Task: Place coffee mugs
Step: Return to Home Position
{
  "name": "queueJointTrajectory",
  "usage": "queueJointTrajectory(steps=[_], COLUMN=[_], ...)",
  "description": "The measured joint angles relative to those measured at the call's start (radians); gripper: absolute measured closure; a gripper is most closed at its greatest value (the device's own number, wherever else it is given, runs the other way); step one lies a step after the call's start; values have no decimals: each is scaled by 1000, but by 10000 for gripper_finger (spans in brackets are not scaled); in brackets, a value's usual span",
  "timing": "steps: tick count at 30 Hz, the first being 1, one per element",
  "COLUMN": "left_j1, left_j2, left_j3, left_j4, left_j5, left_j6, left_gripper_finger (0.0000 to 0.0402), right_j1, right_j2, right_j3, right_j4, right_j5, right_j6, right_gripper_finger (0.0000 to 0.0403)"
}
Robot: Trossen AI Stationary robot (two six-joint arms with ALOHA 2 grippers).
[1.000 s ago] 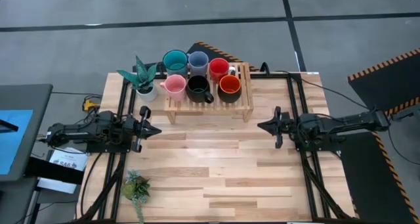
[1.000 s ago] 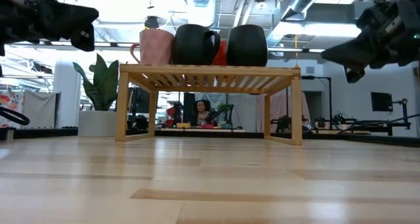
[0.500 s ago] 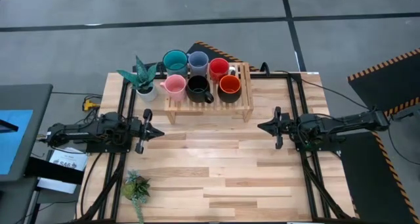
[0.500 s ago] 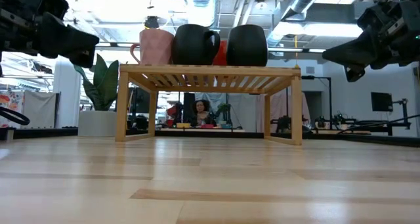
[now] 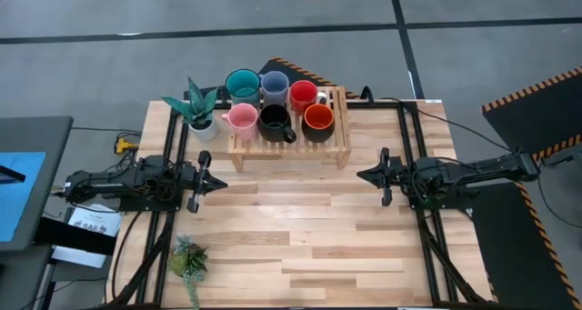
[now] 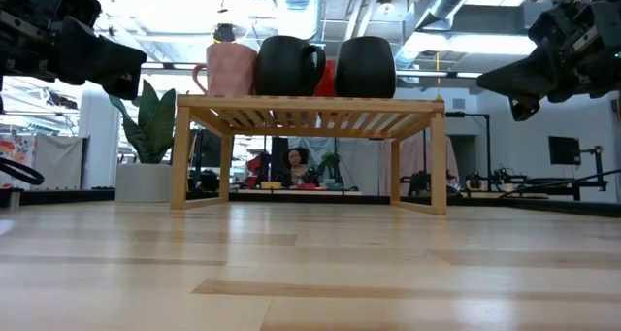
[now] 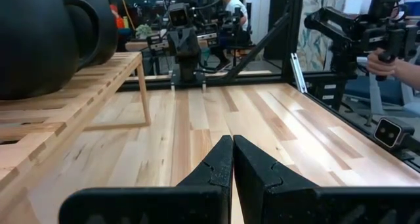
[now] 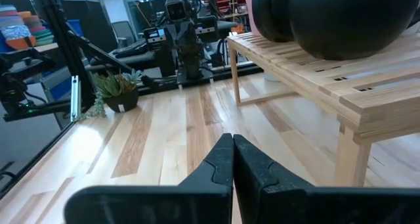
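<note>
Six mugs stand on a slatted wooden rack [image 5: 338, 145] at the table's far middle: teal [image 5: 242, 84], grey-blue [image 5: 274, 85] and red [image 5: 303, 95] in the far row, pink [image 5: 241, 118], black [image 5: 274, 121] and orange [image 5: 317, 118] in the near row. My left gripper [image 5: 221, 183] is shut and empty at the table's left side, above the table. My right gripper [image 5: 360, 175] is shut and empty at the right side. The two point at each other.
A white pot with a tall green plant [image 5: 195, 110] stands left of the rack. A small green plant [image 5: 188, 259] lies near the front left corner. Bare wooden tabletop [image 5: 291, 219] spreads between the arms and the near edge. A person sits in the room behind the table [image 6: 295, 164].
My left gripper has sunk slightly, staying shut. Everything else has kept still.
</note>
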Motion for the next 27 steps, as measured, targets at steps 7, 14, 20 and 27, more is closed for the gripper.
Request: queueJointTrajectory(steps=[7,14,20,27], left_j1=[0,0,0,0], left_j2=[0,0,0,0], left_j3=[-1,-1,-2,-2], left_j4=[0,0,0,0], left_j5=[-1,-1,-1,-1], left_j6=[-9,-11,-25,-31], left_gripper_finger=[401,401,401,401], right_j1=[0,-3,-3,3], right_j2=[0,0,0,-8], right_j3=[0,-1,-1,-1], right_j4=[-28,-60,-58,-46], right_j5=[1,4,13,32], right_j6=[20,27,29,29], right_gripper_finger=[379,378,378,378])
